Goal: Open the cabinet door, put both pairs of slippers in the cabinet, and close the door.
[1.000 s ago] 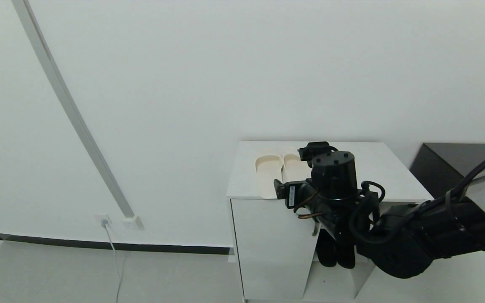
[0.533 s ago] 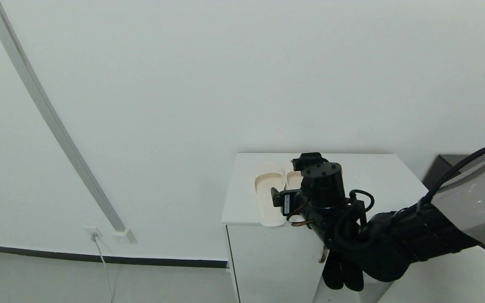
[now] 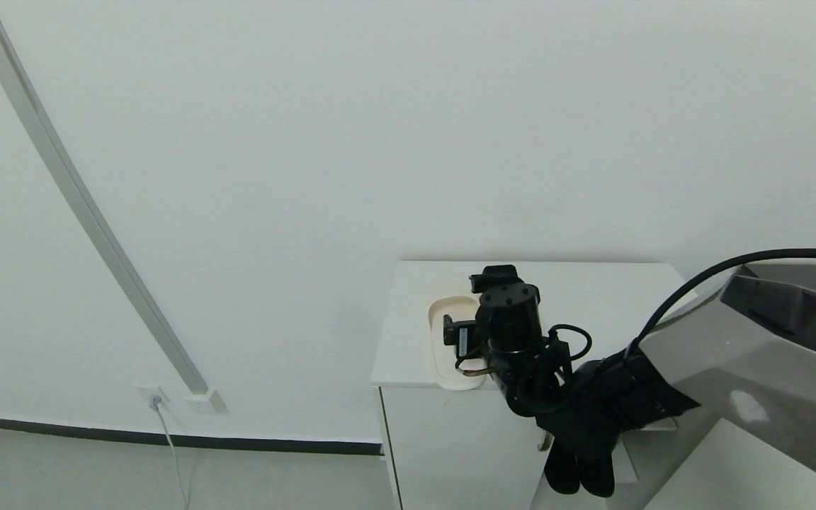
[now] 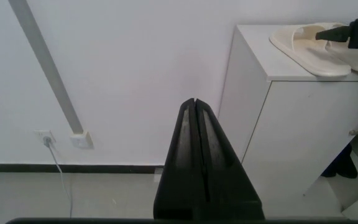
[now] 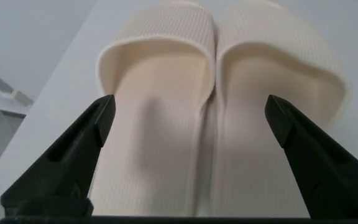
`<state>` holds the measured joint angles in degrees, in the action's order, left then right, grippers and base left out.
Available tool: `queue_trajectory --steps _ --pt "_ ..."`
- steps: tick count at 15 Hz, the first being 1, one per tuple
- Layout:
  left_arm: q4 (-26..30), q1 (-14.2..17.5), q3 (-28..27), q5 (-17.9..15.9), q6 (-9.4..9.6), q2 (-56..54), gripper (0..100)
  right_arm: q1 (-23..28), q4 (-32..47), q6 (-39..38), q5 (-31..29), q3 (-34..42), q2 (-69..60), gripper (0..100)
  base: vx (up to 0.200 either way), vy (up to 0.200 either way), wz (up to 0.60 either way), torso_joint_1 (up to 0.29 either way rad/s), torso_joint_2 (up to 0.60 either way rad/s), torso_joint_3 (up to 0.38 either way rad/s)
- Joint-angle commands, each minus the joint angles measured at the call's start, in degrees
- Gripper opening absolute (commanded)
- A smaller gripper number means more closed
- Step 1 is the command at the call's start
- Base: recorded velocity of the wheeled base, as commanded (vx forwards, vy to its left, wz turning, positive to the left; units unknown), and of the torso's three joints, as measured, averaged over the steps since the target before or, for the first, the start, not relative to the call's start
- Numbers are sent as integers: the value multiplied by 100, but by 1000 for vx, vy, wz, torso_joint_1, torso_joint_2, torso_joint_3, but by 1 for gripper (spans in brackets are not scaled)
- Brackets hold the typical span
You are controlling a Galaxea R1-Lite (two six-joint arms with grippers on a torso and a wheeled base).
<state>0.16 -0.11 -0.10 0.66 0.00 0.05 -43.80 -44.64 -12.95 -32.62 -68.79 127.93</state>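
White wall (image 3: 309,142) is backing the white cabinet (image 3: 450,439) as you are working on the second pair. The cream slippers (image 5: 160,143) are lying side by side on the cabinet top, toward its left front, with their heels at the front edge. Your right gripper (image 5: 189,109) is hovering just above them, jaws spread wide enough to straddle their adjoining inner edges. The black slippers (image 3: 581,474) are already standing in the open compartment below. Your left gripper (image 4: 195,109) is hanging off to the cabinet's left, jaws pressed together on nothing. Judging by this, the next move is calling for lowering over the pair, squeezing both slippers together by their adjoining inner edges, then carrying them down beside the black pair. The door is waiting to be closed last.
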Motion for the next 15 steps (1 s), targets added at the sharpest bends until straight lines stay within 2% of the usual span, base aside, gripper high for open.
queue_trajectory --steps 1,8,9,15 --pt "2 2 1 4 0 4 0 144 17 20 -157 -442 444 100 0 0 0 0 0 0" --pt "2 -7 1 4 0 4 0 381 140 47 -183 -1303 997 100 0 0 0 0 0 0" --pt "2 2 1 4 0 4 0 381 166 47 -183 -1330 1006 0 0 0 0 0 0 0" --pt "-7 2 1 4 -9 4 0 381 122 91 -201 -1260 883 0 0 0 0 0 0 0"
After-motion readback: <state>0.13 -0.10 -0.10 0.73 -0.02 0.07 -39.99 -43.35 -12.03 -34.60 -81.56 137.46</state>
